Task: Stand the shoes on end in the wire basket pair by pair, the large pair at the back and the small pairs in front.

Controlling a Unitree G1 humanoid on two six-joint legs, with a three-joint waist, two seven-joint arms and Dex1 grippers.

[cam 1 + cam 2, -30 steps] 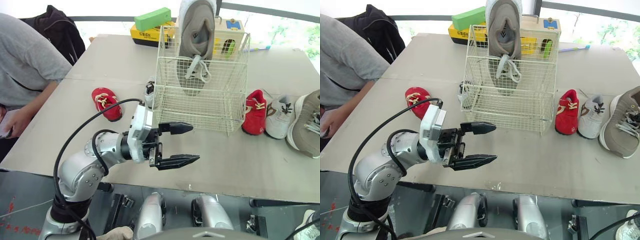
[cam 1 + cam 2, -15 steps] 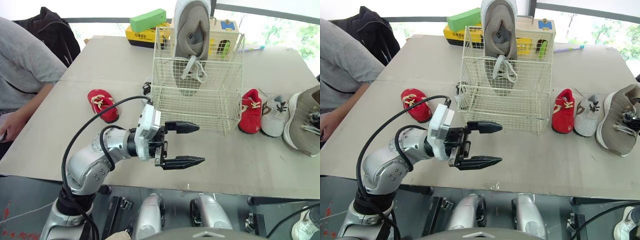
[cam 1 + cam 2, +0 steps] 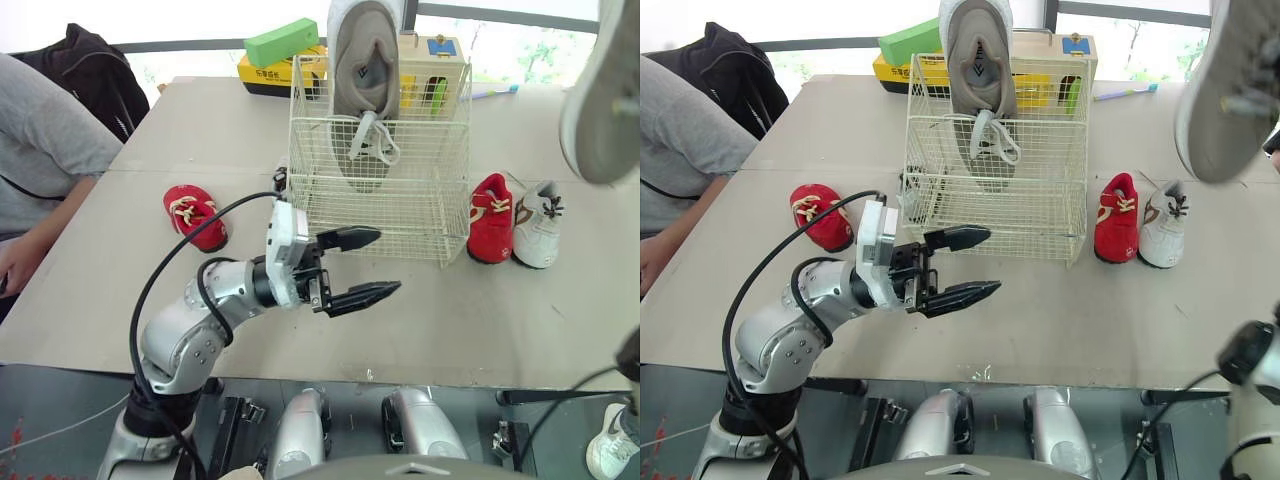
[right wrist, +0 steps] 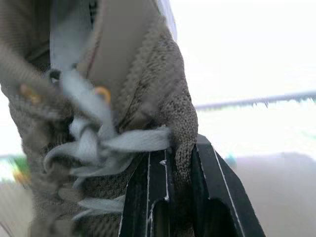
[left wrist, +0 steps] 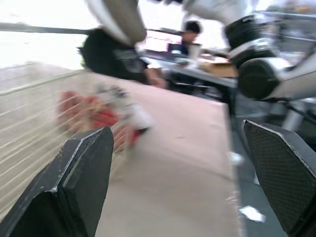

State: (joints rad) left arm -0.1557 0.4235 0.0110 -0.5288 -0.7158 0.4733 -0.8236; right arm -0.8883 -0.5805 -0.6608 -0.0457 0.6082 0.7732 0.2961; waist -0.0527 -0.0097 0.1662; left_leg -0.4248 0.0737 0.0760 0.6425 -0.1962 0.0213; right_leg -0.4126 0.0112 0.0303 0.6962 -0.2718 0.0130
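A lab-like or office workroom is suggested: a large plain grey table (image 3: pixel 430 330) is set beside a band of windows (image 3: pixel 520 45) with greenery outside. A seated person (image 3: pixel 45 150) is seen at its edge, near a black backpack (image 3: pixel 85 65). In the left wrist view, further desks (image 5: pixel 212 69) are dimly made out beyond, with another person (image 5: pixel 190 34) seated at them.

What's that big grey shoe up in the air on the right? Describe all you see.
The big grey shoe is a knit-fabric trainer with flat pale-grey laces, brass-coloured eyelets and a pale sole rim. It hangs tilted in the air over the right side of the table, touching nothing below. The right gripper pinches the edge of its upper beside the laces.
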